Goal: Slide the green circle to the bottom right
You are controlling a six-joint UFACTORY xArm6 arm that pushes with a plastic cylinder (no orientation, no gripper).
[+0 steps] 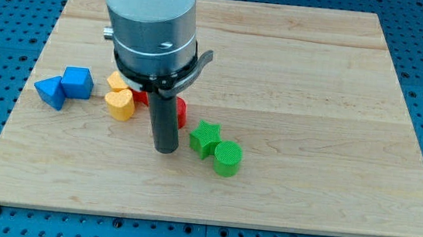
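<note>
- The tip point(166, 150) rests on the board just to the view's left of the green star; being a bare rod, it has nothing to open or close and grasps nothing, and I can't tell whether it touches the star.
- The board point(316, 82) is a pale wooden slab on a blue pegboard, with its whole right half bare, so the way to the bottom right corner looks open.
- The arm's grey-and-white body hangs over the upper left, hiding part of the red blocks behind the rod.
- The green circle point(228, 158) sits low and near the middle, touching or nearly touching the star on the star's lower right.
- The green star point(205, 138) lies between tip and circle, so a push rightward would probably drive the star into the circle rather than strike the circle cleanly.
- Two blue blocks point(64, 86) huddle at the view's left, well away from the job.
- Two yellow blocks point(120, 97) sit beside them, left of the rod.
- Red blocks point(181, 112) peek out behind the rod; their shapes are hidden.
</note>
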